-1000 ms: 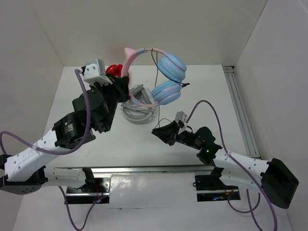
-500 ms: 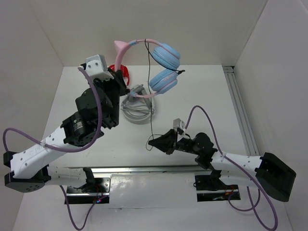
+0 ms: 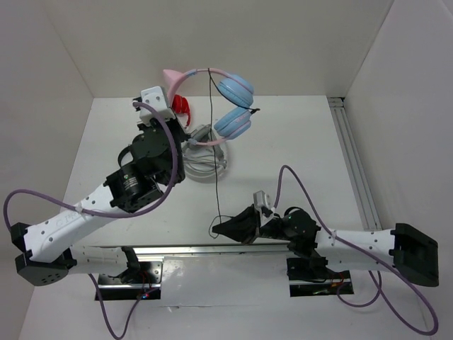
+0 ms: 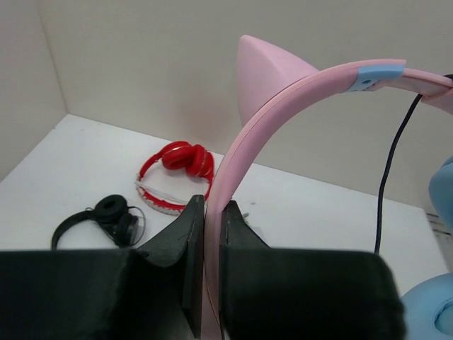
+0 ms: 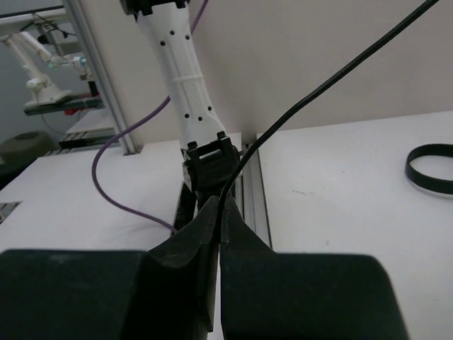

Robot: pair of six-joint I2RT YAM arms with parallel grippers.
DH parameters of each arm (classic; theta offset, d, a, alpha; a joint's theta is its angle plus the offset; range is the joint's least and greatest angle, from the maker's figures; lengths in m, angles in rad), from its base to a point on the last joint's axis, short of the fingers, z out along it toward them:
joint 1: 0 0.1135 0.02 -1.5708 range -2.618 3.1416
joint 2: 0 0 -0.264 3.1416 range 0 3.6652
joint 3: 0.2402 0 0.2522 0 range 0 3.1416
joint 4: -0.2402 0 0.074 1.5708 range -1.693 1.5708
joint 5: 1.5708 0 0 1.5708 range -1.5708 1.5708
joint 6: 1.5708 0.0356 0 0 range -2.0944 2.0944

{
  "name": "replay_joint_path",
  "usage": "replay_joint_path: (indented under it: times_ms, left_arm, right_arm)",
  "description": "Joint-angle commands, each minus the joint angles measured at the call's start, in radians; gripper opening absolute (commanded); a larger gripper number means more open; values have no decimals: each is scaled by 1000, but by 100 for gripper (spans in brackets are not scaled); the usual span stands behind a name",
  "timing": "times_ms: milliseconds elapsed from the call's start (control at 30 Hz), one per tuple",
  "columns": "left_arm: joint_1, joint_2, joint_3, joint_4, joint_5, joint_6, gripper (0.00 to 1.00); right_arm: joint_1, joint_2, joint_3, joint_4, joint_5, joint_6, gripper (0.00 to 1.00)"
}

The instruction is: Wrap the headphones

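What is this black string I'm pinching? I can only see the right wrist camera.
Observer: It's the cable of the headphones, the ones with blue earcups. It hangs down from them to the right gripper.
Operator: Who's holding them up there?
Observer: The left gripper is shut on the pink headband, so they hang in the air above the table.
Operator: Is anything else over there?
Observer: Yes, a red pair of headphones lies on the table near the back wall.
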Motion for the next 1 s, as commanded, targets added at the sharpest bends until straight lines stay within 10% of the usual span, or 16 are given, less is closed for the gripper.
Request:
replay_joint_path:
  times_ms: [0, 367, 967]
  left_arm:
    - [43, -16, -52, 115, -50, -2, 0]
    - [82, 67, -157, -277, -126, -266, 0]
    - [93, 166, -83, -688, -71, -579, 0]
  right_arm:
    - [82, -69, 74, -126, 173, -63, 0]
    - [171, -40, 445, -710, 542, -63, 0]
    - [171, -141, 789, -1158, 579, -147, 0]
